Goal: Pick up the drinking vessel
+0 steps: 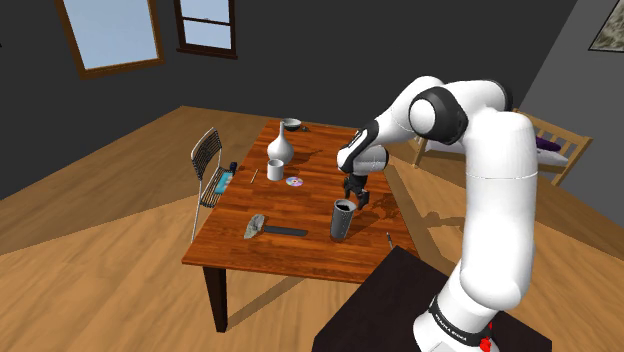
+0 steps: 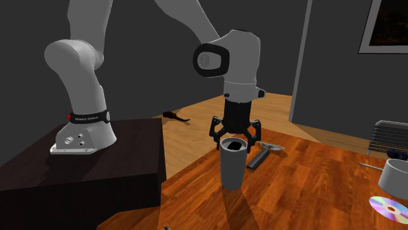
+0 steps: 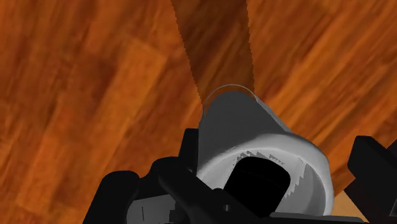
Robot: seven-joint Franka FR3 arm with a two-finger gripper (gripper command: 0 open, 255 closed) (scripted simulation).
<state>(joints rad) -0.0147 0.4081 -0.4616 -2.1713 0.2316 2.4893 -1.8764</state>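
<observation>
Grey tumbler [image 1: 342, 221] upright near the counter's [image 1: 310, 200] edge by the stand [image 1: 385, 300], black hand [image 2: 233, 137] at its rim, fingers spread to either side, holding nothing.

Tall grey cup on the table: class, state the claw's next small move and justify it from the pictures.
Probably lower the claw slightly: its open fingers straddle just the rim of the upright tall grey cup without clasping it, so a deeper hold on the wall seems safer before closing.
</observation>
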